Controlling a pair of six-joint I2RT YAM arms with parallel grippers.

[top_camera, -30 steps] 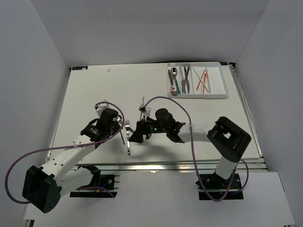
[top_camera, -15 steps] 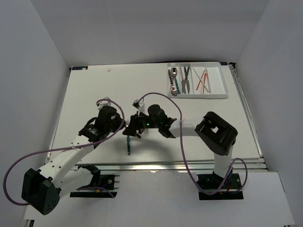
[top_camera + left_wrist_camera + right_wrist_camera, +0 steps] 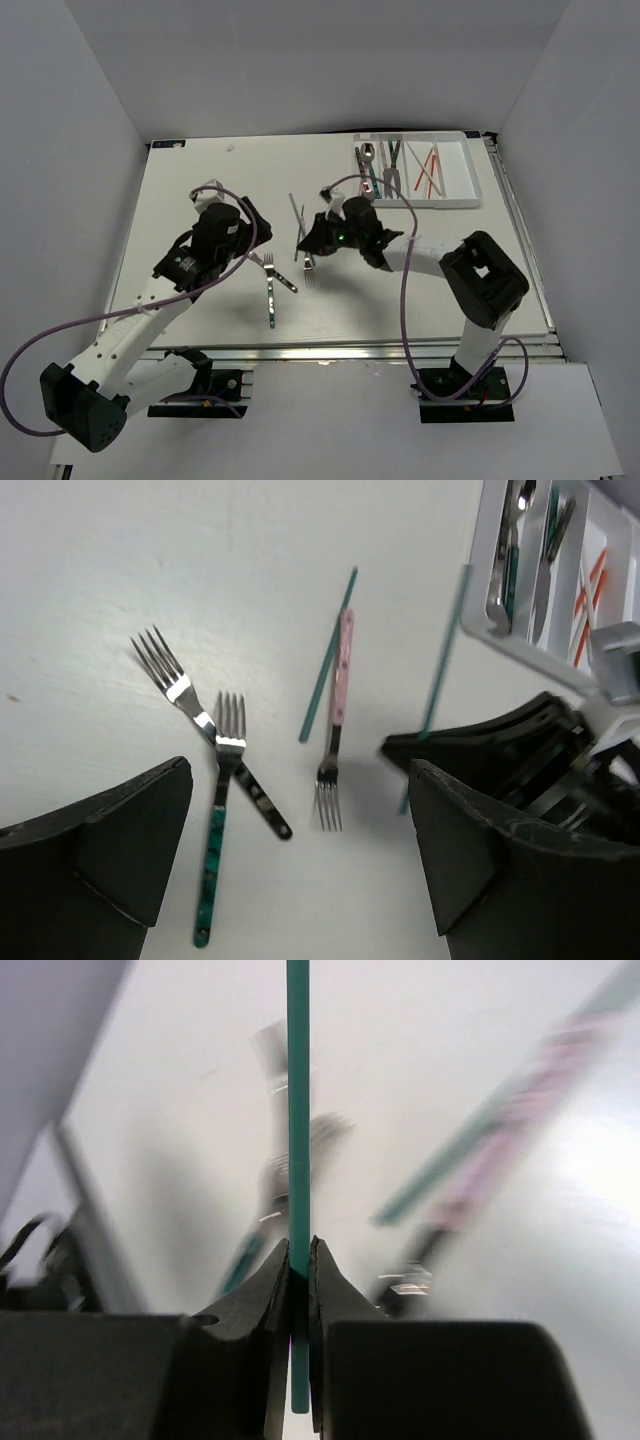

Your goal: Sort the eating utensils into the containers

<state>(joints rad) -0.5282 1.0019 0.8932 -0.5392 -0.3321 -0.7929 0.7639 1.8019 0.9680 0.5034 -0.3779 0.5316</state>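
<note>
My right gripper (image 3: pixel 299 1250) is shut on a thin teal chopstick (image 3: pixel 298 1110), held above the table near its middle (image 3: pixel 308 238). In the left wrist view that chopstick (image 3: pixel 440 680) rises in front of the right gripper's dark body. My left gripper (image 3: pixel 300 770) is open and holds nothing; it hovers to the left (image 3: pixel 248 232). On the table below lie a dark-handled fork (image 3: pixel 205 730), a teal-handled fork (image 3: pixel 218 840), a pink-handled fork (image 3: pixel 340 695) and a second teal chopstick (image 3: pixel 328 655). The white tray of containers (image 3: pixel 470 170) sits at the far right.
The tray's slots hold spoons, knives and orange-red chopsticks (image 3: pixel 430 165). The table's near edge (image 3: pixel 330 350) runs just in front of the loose forks. Purple cables loop over both arms.
The left gripper has opened and risen. The right gripper has shut on the teal chopstick and moved right and away with it.
</note>
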